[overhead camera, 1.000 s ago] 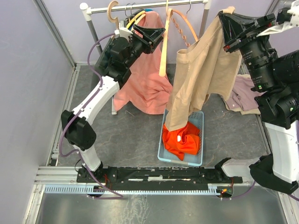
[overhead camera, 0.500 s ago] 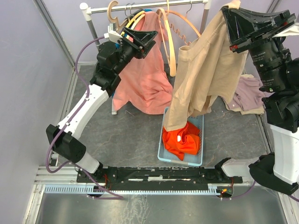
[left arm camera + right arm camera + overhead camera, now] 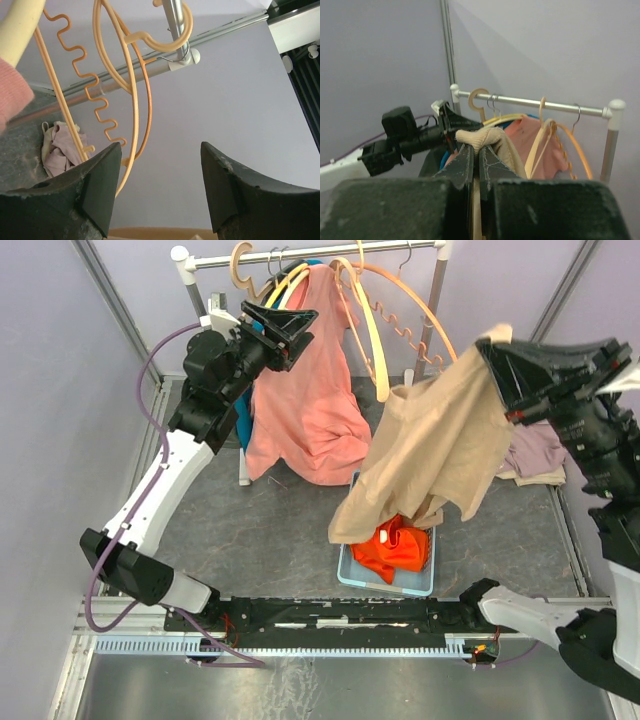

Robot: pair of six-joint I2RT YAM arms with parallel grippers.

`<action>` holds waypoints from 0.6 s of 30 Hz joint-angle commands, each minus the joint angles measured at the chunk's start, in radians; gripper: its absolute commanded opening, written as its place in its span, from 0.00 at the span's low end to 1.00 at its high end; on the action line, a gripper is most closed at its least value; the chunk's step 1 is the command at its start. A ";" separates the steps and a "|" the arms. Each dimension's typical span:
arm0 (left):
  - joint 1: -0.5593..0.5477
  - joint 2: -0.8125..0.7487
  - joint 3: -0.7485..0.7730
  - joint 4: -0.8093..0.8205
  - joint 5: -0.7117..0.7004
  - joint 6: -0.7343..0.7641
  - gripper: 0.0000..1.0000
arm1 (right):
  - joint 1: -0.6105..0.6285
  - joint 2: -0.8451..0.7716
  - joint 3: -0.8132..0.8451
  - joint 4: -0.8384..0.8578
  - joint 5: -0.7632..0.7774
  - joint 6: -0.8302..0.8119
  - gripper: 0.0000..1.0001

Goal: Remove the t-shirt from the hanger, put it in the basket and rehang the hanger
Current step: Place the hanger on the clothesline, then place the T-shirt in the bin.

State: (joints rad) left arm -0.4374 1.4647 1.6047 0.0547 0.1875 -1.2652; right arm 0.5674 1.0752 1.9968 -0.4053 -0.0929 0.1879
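Note:
My right gripper (image 3: 497, 348) is shut on the collar of a beige t-shirt (image 3: 430, 455), which hangs free of the rail above the blue basket (image 3: 388, 585). In the right wrist view the jaws (image 3: 476, 150) pinch a fold of the beige t-shirt (image 3: 487, 137). The bare orange hanger (image 3: 395, 300) swings on the rail (image 3: 320, 254). It also shows in the left wrist view (image 3: 127, 90). My left gripper (image 3: 300, 325) is open and empty beside the pink shirt (image 3: 305, 400); its jaws (image 3: 161, 187) stand wide apart.
A pink shirt and other hangers (image 3: 275, 280) stay on the rail. The basket holds an orange garment (image 3: 395, 545). A mauve garment (image 3: 535, 455) lies on the floor at right. Rack posts (image 3: 195, 295) stand at the back.
My right gripper pulled the beige t-shirt down and toward the front, clear of the orange hanger, which now swings bare. My left arm drew back to the left and its gripper opened a little wider.

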 commanded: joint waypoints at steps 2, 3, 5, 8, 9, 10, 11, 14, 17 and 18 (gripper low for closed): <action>0.007 -0.054 0.078 -0.067 0.045 0.105 0.71 | -0.003 -0.107 -0.139 -0.111 0.004 0.029 0.01; 0.006 -0.055 0.086 -0.082 0.050 0.118 0.71 | -0.002 -0.122 -0.169 -0.136 0.004 0.033 0.01; 0.008 -0.056 0.099 -0.109 0.060 0.132 0.71 | -0.003 -0.153 -0.230 -0.174 0.001 0.048 0.01; 0.008 -0.070 0.094 -0.131 0.068 0.144 0.71 | -0.003 -0.193 -0.324 -0.214 -0.018 0.071 0.01; 0.006 -0.075 0.087 -0.136 0.068 0.145 0.71 | -0.002 -0.206 -0.347 -0.224 -0.023 0.077 0.01; 0.006 -0.082 0.079 -0.137 0.069 0.147 0.71 | -0.003 -0.216 -0.369 -0.235 -0.030 0.083 0.01; 0.007 -0.089 0.072 -0.137 0.068 0.146 0.71 | -0.003 -0.225 -0.384 -0.246 -0.038 0.088 0.01; 0.007 -0.106 0.052 -0.138 0.069 0.146 0.71 | -0.002 -0.248 -0.434 -0.282 -0.055 0.092 0.01; 0.007 -0.121 0.047 -0.149 0.070 0.153 0.71 | -0.002 -0.274 -0.497 -0.318 -0.057 0.093 0.01; 0.008 -0.125 0.049 -0.154 0.071 0.159 0.71 | -0.003 -0.284 -0.522 -0.324 -0.057 0.093 0.01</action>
State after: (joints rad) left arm -0.4332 1.3911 1.6512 -0.0994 0.2306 -1.1824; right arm 0.5674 0.8356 1.5230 -0.7067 -0.1303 0.2661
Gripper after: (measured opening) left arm 0.707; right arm 0.038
